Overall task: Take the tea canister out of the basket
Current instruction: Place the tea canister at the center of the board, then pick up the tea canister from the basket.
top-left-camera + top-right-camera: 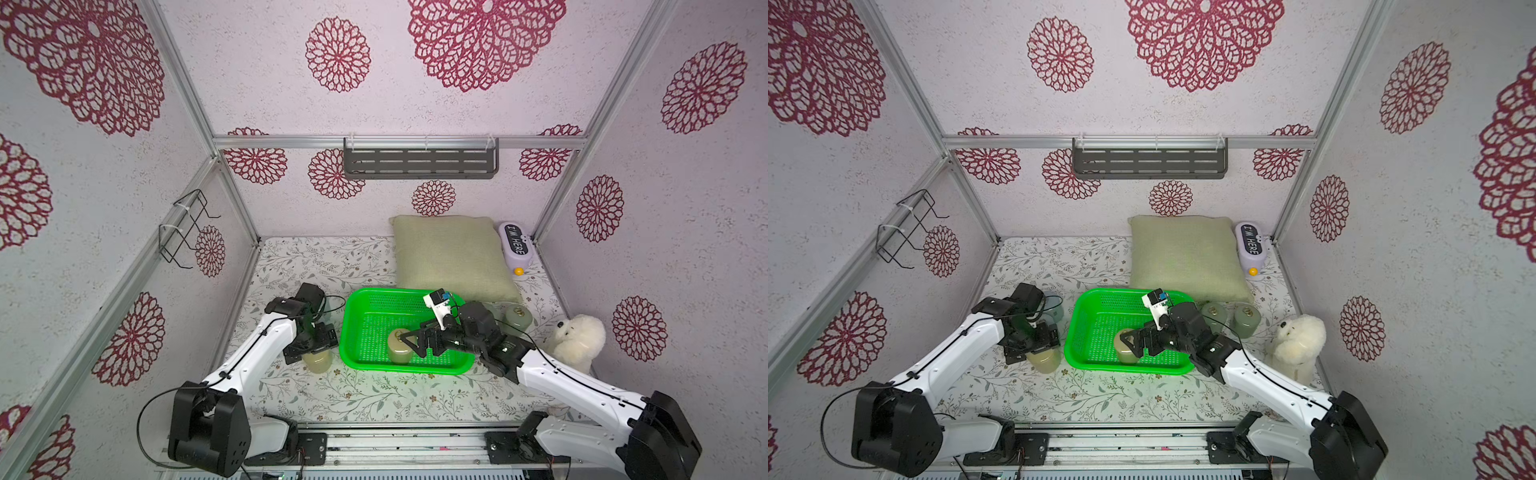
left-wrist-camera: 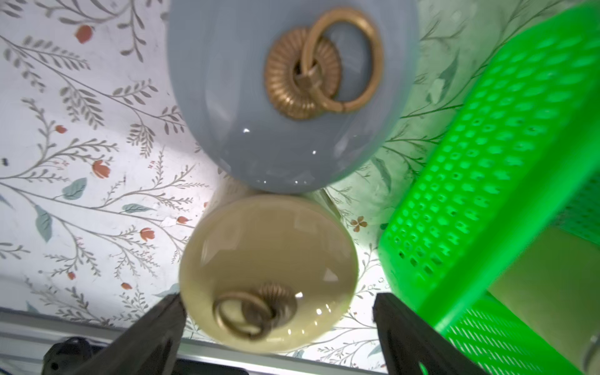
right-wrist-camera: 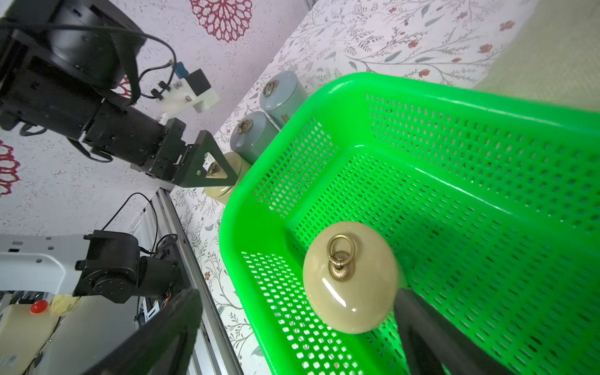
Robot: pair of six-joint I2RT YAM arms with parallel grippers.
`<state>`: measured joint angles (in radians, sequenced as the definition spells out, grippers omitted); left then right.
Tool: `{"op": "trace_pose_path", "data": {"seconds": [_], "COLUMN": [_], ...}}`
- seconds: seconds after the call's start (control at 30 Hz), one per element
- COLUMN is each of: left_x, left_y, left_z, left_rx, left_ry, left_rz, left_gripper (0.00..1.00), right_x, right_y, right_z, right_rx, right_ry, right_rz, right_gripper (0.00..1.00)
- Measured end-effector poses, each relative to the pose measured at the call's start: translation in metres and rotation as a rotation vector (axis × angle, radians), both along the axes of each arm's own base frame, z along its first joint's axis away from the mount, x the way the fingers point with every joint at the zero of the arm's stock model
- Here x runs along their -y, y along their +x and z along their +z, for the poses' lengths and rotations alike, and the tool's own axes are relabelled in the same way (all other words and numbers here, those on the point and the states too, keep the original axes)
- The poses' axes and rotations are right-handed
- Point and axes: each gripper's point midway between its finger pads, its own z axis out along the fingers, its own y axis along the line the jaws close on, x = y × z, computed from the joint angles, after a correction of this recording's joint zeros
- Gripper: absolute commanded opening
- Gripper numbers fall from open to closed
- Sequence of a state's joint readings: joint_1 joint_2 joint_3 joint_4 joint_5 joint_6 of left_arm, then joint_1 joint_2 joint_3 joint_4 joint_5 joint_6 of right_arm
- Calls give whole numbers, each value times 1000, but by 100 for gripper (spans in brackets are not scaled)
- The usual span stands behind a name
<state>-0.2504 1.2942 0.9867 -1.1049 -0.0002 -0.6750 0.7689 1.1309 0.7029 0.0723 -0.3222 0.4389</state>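
Grey-blue canister cut off at left wrist view's edge, cream canister blurred

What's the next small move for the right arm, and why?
Probably move the right gripper down to the beige tea canister. Its jaws stand open with the canister upright beyond the fingertips, not yet between them. It is the only canister inside the green basket. Nothing is held yet, so a grip has to come before any lift.
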Motion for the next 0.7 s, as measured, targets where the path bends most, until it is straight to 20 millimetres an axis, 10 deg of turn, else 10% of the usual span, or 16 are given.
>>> {"op": "trace_pose_path", "data": {"seconds": [0.37,0.7], "left_x": [10,51], "left_y": [9,16], "left_z": [84,108], "left_rx": [300,488], "left_ry": [-115,-253], "left_rz": [-15,-111], "left_gripper": [97,97], "right_x": [1,-2], "right_y": [15,36], "right_z": [17,13], "right_rx": [12,-35], "right_ry": [-26,-155], "right_rz": [-65,-129], "right_gripper": [99,99]}}
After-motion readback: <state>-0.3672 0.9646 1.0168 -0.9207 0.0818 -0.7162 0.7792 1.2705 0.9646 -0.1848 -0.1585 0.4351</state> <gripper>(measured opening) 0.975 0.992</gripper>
